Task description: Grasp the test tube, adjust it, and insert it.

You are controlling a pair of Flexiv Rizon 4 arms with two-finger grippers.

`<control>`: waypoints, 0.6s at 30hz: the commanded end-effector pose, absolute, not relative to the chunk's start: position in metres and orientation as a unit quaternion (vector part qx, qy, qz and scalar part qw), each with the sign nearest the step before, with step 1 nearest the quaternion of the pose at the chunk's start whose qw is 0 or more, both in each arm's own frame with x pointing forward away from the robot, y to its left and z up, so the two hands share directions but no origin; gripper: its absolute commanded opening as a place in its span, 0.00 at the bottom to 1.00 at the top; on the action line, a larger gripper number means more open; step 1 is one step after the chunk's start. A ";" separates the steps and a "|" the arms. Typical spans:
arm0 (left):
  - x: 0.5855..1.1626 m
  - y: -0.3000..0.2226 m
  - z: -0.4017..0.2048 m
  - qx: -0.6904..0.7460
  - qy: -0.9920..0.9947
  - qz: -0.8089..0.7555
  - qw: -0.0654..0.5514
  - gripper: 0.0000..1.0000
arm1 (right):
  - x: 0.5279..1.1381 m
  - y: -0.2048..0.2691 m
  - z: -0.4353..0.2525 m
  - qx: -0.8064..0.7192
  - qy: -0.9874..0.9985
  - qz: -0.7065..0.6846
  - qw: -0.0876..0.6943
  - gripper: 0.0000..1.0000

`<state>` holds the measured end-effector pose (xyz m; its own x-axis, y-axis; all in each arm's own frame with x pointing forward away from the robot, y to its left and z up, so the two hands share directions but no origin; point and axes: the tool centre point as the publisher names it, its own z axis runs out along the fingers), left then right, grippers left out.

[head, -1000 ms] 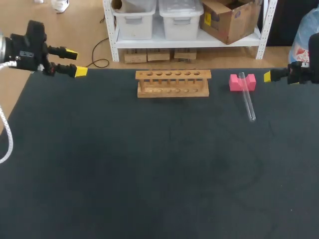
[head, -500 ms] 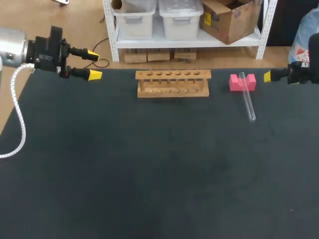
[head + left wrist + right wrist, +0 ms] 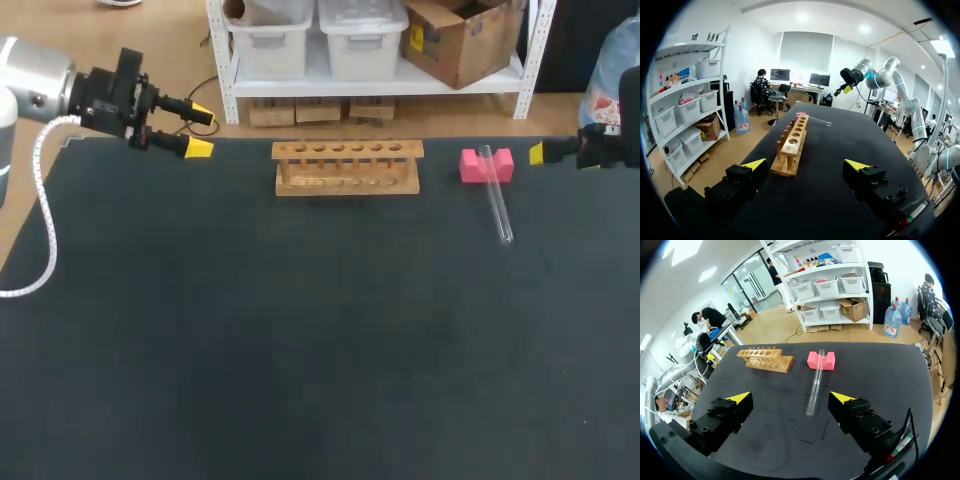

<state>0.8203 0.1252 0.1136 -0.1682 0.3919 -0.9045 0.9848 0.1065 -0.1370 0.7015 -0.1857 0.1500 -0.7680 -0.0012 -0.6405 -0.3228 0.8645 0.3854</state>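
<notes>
A clear test tube lies on the black table, its far end resting on a pink block. In the right wrist view the test tube lies ahead of my open right gripper, apart from both fingers. In the head view my right gripper sits at the table's right edge, just right of the pink block. A wooden rack with a row of holes stands at the back middle. My left gripper is open above the back left of the table, left of the rack.
The pink block sits beyond the tube, with the wooden rack off to its side. The black table stretches wide and flat in front of the rack. My right arm shows far off in the left wrist view.
My left gripper has moved right along the back edge, closer to the rack. The right arm, the tube and the block have stayed still.
</notes>
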 end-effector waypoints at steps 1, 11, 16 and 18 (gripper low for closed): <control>0.822 0.125 0.113 0.533 0.647 -0.407 0.363 1.00 | 0.701 -0.186 0.150 -0.089 0.908 0.244 0.329 1.00; 0.822 0.125 0.113 0.533 0.647 -0.407 0.363 1.00 | 0.701 -0.186 0.150 -0.089 0.908 0.244 0.329 1.00; 0.822 0.125 0.113 0.533 0.647 -0.407 0.363 1.00 | 0.704 -0.188 0.158 -0.096 0.926 0.164 0.326 1.00; 0.822 0.125 0.113 0.533 0.647 -0.407 0.363 1.00 | 0.708 -0.187 0.157 -0.087 0.932 0.127 0.328 1.00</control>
<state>0.8225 0.1249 0.1139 -0.1695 0.3940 -0.9034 0.9850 0.0987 -0.1417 0.7103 -0.1964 0.1499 -0.7615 -0.0751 -0.6437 -0.3548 0.8795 0.3171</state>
